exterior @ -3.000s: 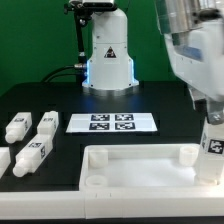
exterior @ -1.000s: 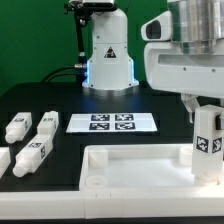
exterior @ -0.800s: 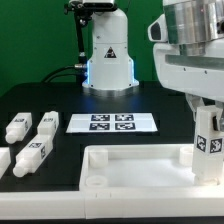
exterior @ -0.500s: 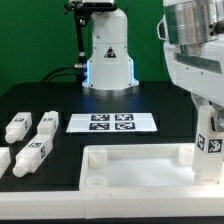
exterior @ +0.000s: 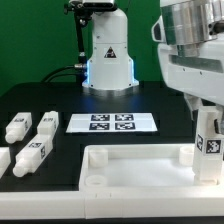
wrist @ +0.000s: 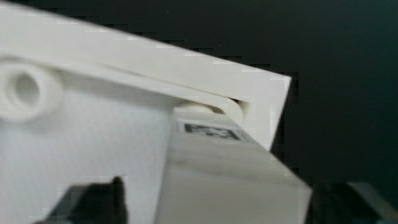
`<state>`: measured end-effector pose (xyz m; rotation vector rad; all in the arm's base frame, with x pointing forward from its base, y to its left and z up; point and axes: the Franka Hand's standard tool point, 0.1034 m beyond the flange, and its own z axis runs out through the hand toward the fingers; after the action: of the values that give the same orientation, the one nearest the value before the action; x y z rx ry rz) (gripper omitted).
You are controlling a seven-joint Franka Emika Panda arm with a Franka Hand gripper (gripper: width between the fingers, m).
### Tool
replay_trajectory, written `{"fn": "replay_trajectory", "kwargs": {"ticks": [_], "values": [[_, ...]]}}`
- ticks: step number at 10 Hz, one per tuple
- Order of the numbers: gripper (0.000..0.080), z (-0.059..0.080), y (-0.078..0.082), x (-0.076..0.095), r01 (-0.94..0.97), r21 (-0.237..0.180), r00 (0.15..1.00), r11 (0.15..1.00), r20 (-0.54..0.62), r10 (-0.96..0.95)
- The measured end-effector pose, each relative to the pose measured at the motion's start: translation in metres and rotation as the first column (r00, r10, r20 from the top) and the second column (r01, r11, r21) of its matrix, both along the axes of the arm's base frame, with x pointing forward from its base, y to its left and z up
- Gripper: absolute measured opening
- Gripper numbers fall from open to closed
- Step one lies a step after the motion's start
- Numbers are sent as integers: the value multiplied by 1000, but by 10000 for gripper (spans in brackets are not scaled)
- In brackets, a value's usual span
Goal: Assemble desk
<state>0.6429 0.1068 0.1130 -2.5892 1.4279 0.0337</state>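
The desk's white tray-like top [exterior: 130,170] lies at the front of the black table. One white tagged leg [exterior: 209,140] stands upright in its corner at the exterior view's right. My gripper [exterior: 208,118] hangs over that leg, one finger on each side. In the wrist view the leg [wrist: 231,180] rises between the two dark fingers [wrist: 98,200], with a gap on one side and the other finger close to it. The jaws are open. A round socket [wrist: 22,90] of the top [wrist: 89,150] shows beside the leg.
Loose white legs [exterior: 17,127] [exterior: 46,124] [exterior: 33,155] lie at the exterior view's left. The marker board [exterior: 112,123] lies behind the top, mid-table. The arm's white base [exterior: 108,55] stands at the back against a green wall.
The gripper housing has turned and shifted a little above the upright leg. The leg has stayed standing in the same corner, and the loose legs have not moved.
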Motion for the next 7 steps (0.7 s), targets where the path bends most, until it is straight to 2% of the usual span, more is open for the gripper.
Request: {"fn": "replay_trajectory", "kwargs": {"ticks": [1, 2, 3, 4, 5, 6, 7], "values": [[615, -1, -1, 2, -149, -22, 988, 989, 25, 149], [643, -1, -1, 2, -155, -22, 988, 988, 26, 155], [648, -1, -2, 2, -247, -34, 968, 968, 39, 248], [648, -1, -4, 2, -413, -74, 908, 908, 49, 417], [649, -1, -5, 2, -590, -120, 800, 799, 49, 598], [649, -2, -1, -1, -736, -147, 664, 661, 31, 747], [649, -2, 2, -4, -836, -153, 531, 526, 11, 847]]}}
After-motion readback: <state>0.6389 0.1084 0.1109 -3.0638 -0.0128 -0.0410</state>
